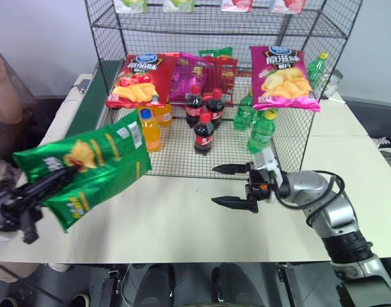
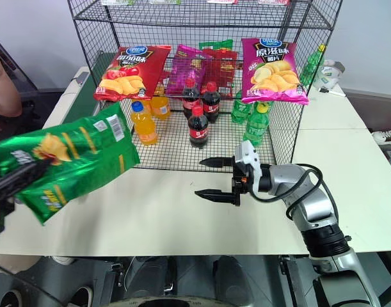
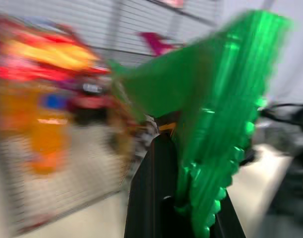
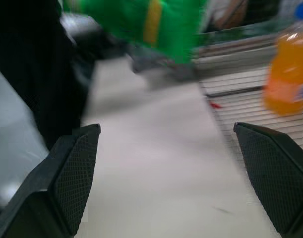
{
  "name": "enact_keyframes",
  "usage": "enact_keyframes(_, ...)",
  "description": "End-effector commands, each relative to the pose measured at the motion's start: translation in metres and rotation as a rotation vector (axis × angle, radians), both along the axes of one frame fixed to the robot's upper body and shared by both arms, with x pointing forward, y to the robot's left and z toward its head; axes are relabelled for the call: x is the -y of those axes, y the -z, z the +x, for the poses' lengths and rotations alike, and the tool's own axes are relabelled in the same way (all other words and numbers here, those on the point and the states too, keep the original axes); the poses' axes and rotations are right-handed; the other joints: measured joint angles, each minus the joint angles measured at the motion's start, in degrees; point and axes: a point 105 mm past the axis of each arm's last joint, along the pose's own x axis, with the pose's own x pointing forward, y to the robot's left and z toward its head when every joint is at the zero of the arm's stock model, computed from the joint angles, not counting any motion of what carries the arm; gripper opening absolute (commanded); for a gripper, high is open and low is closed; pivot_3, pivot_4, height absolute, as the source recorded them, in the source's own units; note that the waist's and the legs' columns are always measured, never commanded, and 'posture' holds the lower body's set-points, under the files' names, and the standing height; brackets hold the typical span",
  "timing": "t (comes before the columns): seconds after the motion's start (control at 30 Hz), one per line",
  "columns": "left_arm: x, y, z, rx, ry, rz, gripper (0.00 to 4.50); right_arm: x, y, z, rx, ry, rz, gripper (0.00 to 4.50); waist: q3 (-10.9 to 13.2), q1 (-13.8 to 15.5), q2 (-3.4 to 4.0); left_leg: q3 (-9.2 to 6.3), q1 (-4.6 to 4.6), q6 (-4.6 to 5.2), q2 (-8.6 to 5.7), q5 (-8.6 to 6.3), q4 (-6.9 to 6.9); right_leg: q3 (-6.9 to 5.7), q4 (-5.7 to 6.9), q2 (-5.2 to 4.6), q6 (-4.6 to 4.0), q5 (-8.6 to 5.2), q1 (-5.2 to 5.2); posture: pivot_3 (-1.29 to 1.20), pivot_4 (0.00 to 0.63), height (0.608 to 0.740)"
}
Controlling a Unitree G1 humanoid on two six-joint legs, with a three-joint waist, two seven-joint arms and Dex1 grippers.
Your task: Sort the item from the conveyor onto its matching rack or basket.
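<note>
Cream-white tabletop (image 1: 182,224) spreads bare and open between the two arms, with a grey wall behind. Above its left part the left gripper (image 1: 62,174), clamped tight, grips the large glossy green potato-chip bag (image 1: 93,165) by its crimped lower edge; the bag hangs in the air, long axis slanting up toward the tall black wire-mesh rack (image 1: 291,137), barcode end nearest it. The right gripper (image 1: 233,185) hovers near the rack's front edge, its black fingers (image 1: 230,169) spread wide and empty, pointing toward the bag. Red and magenta chip bags and bottles crowd the rack's lower tier. Beside the rack's left runs the dark-green conveyor belt (image 1: 93,99).
</note>
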Motion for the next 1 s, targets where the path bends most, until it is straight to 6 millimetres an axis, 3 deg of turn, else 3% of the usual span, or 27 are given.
enact_keyframes(0.03,0.027,0.000,0.002,-0.050,0.170,-0.065,0.02,0.002,-0.028,-0.009,-0.129,-0.077,0.096,4.50,0.0,0.0,0.00,0.00,0.01,0.00,0.00,0.00,0.00,0.00,0.00,0.02,0.00,0.00,0.00,0.00,0.150,0.739)
enact_keyframes(0.17,0.045,0.002,0.004,-0.105,0.322,-0.115,0.02,0.003,-0.029,-0.005,-0.125,-0.073,0.081,4.50,0.0,-0.3,0.00,0.01,0.03,0.00,0.00,0.00,0.00,0.03,0.00,0.12,0.00,0.00,-0.02,0.00,0.150,0.739)
enact_keyframes(0.27,0.054,-0.008,0.007,-0.120,0.437,-0.213,0.02,0.000,-0.032,-0.003,-0.131,-0.064,0.115,4.50,0.0,-0.2,0.02,0.03,-0.04,0.01,0.02,0.00,-0.01,0.10,0.01,0.23,0.01,-0.01,-0.13,0.00,0.150,0.739)
enact_keyframes(0.57,0.069,-0.018,0.020,-0.129,0.578,-0.329,0.02,-0.013,-0.046,-0.025,-0.248,-0.204,0.219,4.50,0.0,-0.1,0.01,0.03,-0.20,0.01,0.04,0.01,0.05,0.12,0.07,0.25,0.03,0.00,-0.30,0.00,0.150,0.739)
enact_keyframes(0.67,0.077,-0.018,0.023,-0.140,0.640,-0.340,0.02,-0.025,-0.044,-0.021,-0.262,-0.206,0.234,4.50,0.0,-0.1,0.01,0.02,-0.21,0.01,0.04,0.01,0.06,0.12,0.09,0.27,0.03,0.00,-0.33,0.00,0.150,0.739)
enact_keyframes(0.83,0.083,-0.019,0.026,-0.138,0.664,-0.348,0.02,-0.035,-0.041,-0.019,-0.266,-0.215,0.240,4.50,0.0,-0.2,0.01,0.03,-0.25,0.00,0.04,0.02,0.08,0.14,0.14,0.31,0.03,0.00,-0.39,0.00,0.150,0.739)
enact_keyframes(1.0,0.086,-0.011,0.034,-0.134,0.620,-0.321,0.02,-0.036,-0.048,-0.030,-0.300,-0.283,0.261,4.50,0.0,-0.1,0.00,0.03,-0.27,0.00,0.03,0.02,0.08,0.14,0.13,0.29,0.03,0.00,-0.41,0.00,0.150,0.739)
